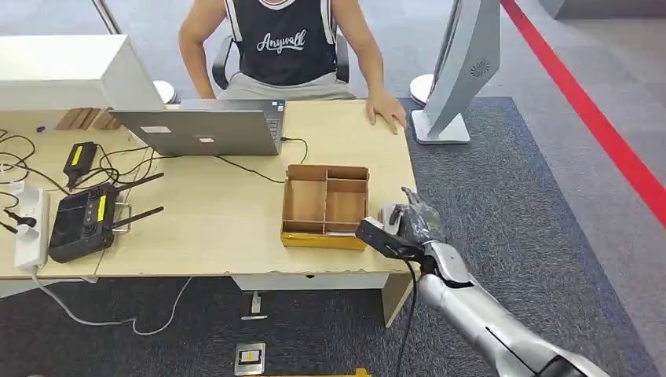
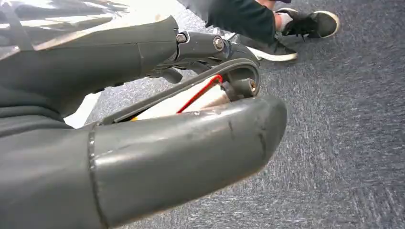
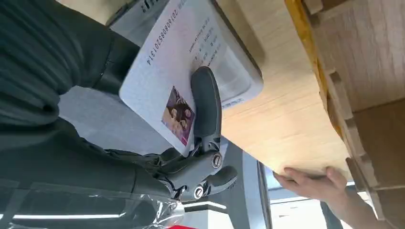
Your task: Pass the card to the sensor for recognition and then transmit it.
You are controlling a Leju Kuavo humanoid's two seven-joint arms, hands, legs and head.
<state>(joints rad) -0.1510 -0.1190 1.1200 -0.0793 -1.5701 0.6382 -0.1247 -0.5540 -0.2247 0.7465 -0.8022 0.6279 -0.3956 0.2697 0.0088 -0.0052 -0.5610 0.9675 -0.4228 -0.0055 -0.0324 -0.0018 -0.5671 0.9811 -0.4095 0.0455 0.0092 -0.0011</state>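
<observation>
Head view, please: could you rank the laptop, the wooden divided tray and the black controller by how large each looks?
1. Laptop, widest footprint.
2. Wooden divided tray.
3. Black controller, antennas aside.
The tray and controller bodies look fairly close, and the laptop sits farther from the camera, so its lead is probably real.

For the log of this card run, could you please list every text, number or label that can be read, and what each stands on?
"Anywall", roughly, in white script: on the person's black shirt.
"20160608520314", roughly: printed along the card that the right hand holds over the sensor.
Smaller lines on the card: too blurred to read.
Yellow labels on the black devices: too small to read.
</observation>
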